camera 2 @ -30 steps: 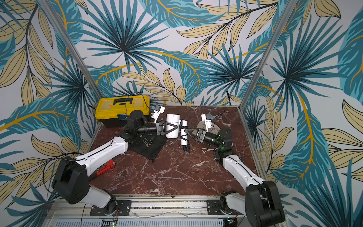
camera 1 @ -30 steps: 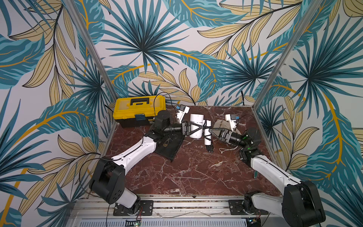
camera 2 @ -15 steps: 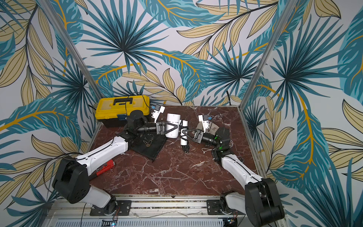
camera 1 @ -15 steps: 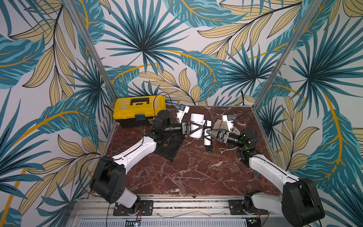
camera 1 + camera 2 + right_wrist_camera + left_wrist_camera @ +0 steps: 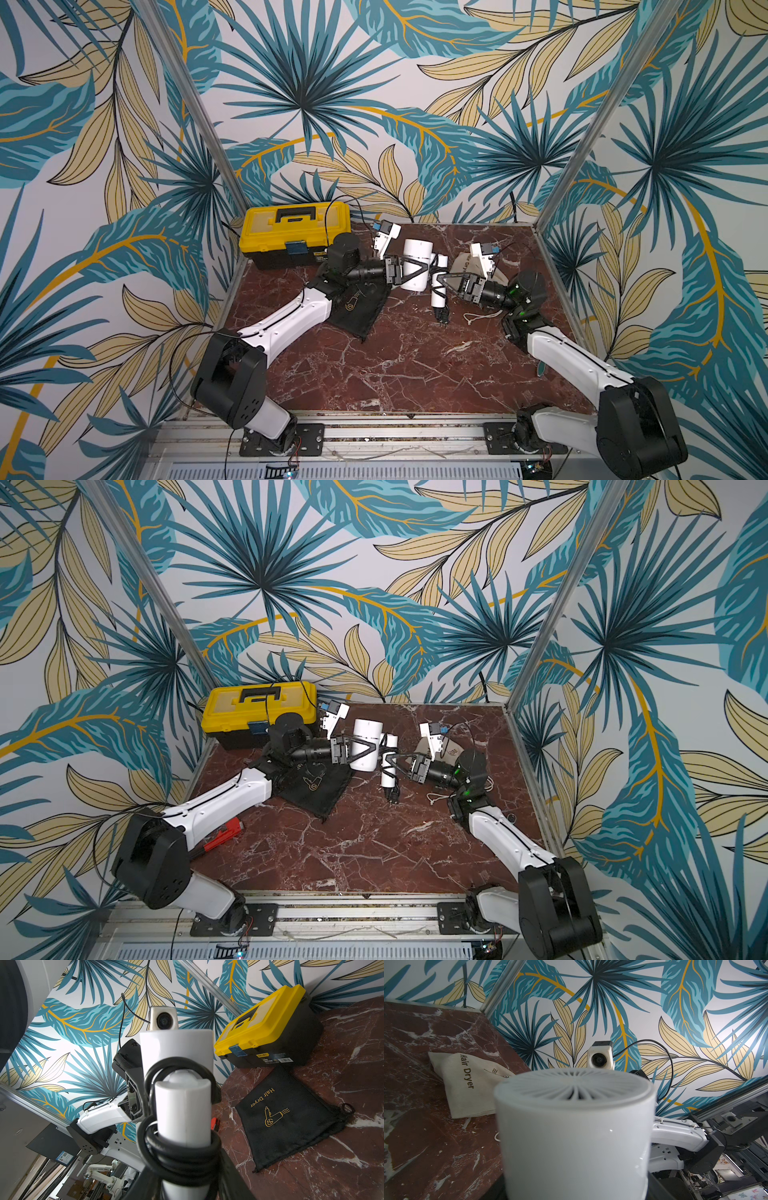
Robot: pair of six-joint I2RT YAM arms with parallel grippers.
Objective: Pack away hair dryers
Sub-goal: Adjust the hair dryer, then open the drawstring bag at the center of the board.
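white hair dryer [image 5: 417, 248] held between both arms over back-middle of desk [image 5: 395, 365]; glossy smooth plastic; fat round barrel, radial-slat grille [image 5: 571, 1084] on end; slim tube handle [image 5: 182, 1109] with rubbery black cord [image 5: 176, 1155] coiled round it; left fingers [image 5: 430, 262] clamped across barrel; right fingers [image 5: 444, 281] straddle handle at coils, can't tell if actually squeezing; desk red-brown marble look, white veins; black cloth bag [image 5: 291, 1118] lying flat, gold "Hair Dryer" print; beige cloth bag [image 5: 471, 1084] slumped behind right arm; yellow plastic toolbox [image 5: 295, 232], lid shut, contents hidden
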